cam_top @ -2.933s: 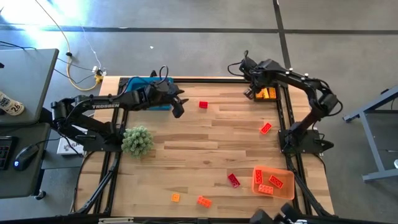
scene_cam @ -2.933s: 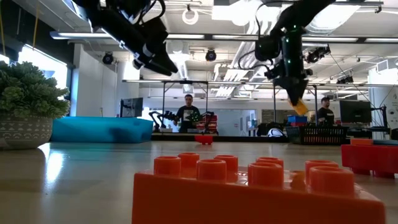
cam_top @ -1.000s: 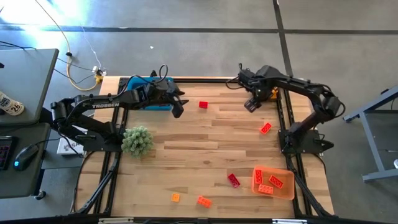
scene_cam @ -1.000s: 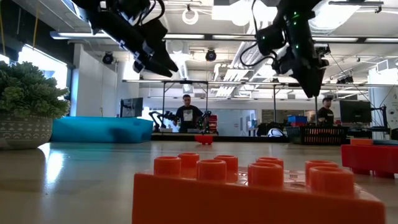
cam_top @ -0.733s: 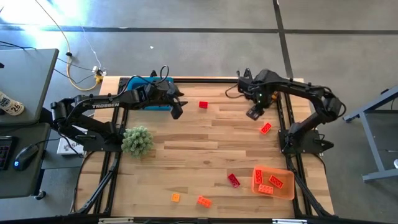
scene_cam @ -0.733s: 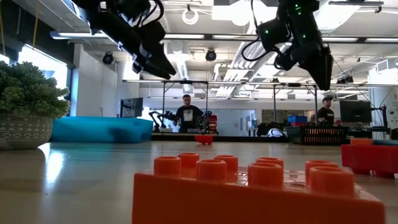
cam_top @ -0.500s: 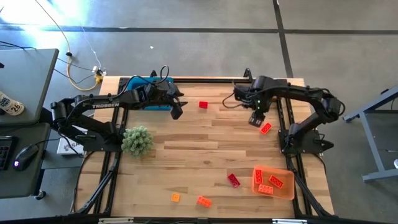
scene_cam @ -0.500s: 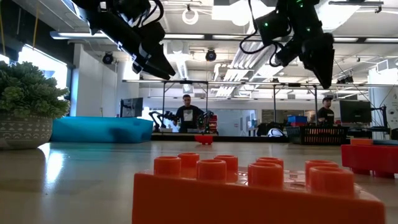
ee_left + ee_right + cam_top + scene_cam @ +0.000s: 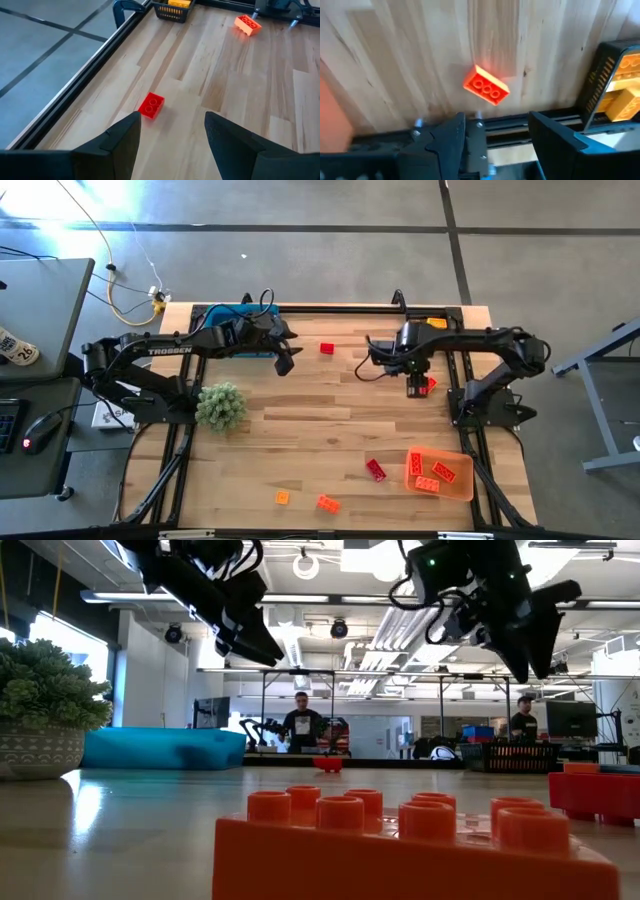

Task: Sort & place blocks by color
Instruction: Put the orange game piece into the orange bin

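My left gripper (image 9: 284,363) hangs open above the table beside the blue tray (image 9: 232,332). A red block (image 9: 151,105) lies flat on the wood ahead of its fingers (image 9: 120,145). My right gripper (image 9: 416,386) points down, open, over an orange block (image 9: 486,86) that lies flat near the table's right rail. It touches nothing. More blocks lie near the front: a red one (image 9: 375,470) and two orange ones (image 9: 282,497), (image 9: 327,503). In the low view my left gripper (image 9: 250,640) and right gripper (image 9: 530,645) both hang high above the table.
A black basket (image 9: 430,326) with yellow blocks stands at the far right corner. An orange tray (image 9: 445,473) with orange blocks sits at the near right. A green plant ball (image 9: 221,405) is at the left, near my left arm. Black rails edge the table.
My right gripper has swung from beside the black basket toward the table's near edge and now hangs over the orange block by the right rail. It has rolled about its own axis on the way. The yellow block it held is now in the basket; the other blocks lie as before.
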Robot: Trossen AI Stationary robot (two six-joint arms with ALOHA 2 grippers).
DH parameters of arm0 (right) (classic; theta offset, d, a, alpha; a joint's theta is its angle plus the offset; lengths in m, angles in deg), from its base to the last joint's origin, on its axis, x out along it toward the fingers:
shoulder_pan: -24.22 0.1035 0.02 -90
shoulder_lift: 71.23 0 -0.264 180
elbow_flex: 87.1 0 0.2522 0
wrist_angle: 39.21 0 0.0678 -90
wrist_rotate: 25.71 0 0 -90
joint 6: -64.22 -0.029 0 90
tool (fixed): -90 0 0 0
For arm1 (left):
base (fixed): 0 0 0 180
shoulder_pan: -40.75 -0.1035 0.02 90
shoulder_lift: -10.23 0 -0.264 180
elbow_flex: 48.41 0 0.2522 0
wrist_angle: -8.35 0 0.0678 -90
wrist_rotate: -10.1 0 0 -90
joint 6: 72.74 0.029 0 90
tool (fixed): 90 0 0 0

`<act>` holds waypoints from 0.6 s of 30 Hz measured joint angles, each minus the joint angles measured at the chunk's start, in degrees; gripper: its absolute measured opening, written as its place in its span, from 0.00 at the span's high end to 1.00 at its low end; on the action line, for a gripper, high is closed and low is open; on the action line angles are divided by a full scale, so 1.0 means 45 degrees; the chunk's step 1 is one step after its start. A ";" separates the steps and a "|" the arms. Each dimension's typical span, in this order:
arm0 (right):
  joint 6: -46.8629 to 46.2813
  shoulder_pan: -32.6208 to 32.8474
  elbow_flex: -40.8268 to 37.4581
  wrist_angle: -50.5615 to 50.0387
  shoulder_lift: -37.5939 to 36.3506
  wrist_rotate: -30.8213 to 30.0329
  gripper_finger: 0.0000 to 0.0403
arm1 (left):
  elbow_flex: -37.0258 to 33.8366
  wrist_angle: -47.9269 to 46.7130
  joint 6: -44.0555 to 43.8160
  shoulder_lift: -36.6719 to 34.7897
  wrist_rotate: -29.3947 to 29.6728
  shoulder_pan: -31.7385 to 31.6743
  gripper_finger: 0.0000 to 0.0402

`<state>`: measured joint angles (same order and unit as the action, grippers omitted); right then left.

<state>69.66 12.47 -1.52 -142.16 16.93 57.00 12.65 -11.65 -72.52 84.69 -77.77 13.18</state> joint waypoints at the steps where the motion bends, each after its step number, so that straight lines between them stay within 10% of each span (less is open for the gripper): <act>1: 0.0216 0.0027 -0.0171 0.0027 -0.0009 -0.0033 0.49 | 0.0001 -0.0002 0.0000 0.0000 -0.0003 0.0000 0.48; 18: 0.2621 0.0064 -0.4112 0.1914 -0.0019 -0.0959 0.49 | 0.0003 0.0004 -0.0345 0.0000 0.0049 -0.0005 0.48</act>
<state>81.45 12.76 -20.03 -133.55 16.84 52.69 12.66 -11.63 -74.07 84.69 -77.55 13.16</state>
